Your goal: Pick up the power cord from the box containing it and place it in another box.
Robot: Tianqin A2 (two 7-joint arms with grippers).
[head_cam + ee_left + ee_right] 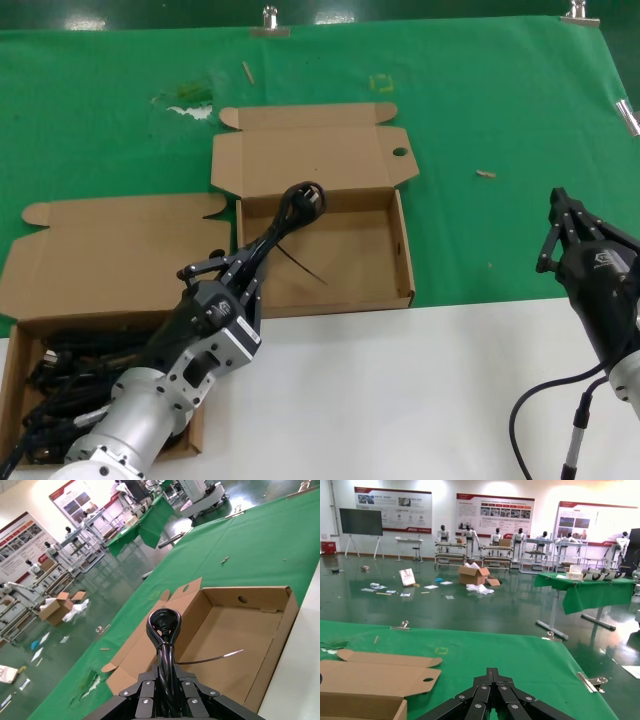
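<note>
My left gripper (243, 268) is shut on a bundled black power cord (283, 222), held above the left edge of the middle brown box (405, 250). The cord's plug end (307, 195) points toward that box's hinged lid (300, 150). In the left wrist view the cord (163, 645) rises from between the shut jaws, with the plug (163, 621) over the box's left wall and the box floor (235, 645) beyond; a thin black tie (212, 658) sticks out from the bundle over the box. The left box (12, 360) at the near left holds several more black cords (70, 365). My right gripper (562, 225) is shut and empty at the right.
Green cloth (500, 110) covers the far table; a white surface (420, 390) lies in front. Small wood scraps (485, 174) and metal clips (270, 20) sit on the cloth. The right wrist view shows the middle box's lid (375, 672) and the shut right gripper (492, 672).
</note>
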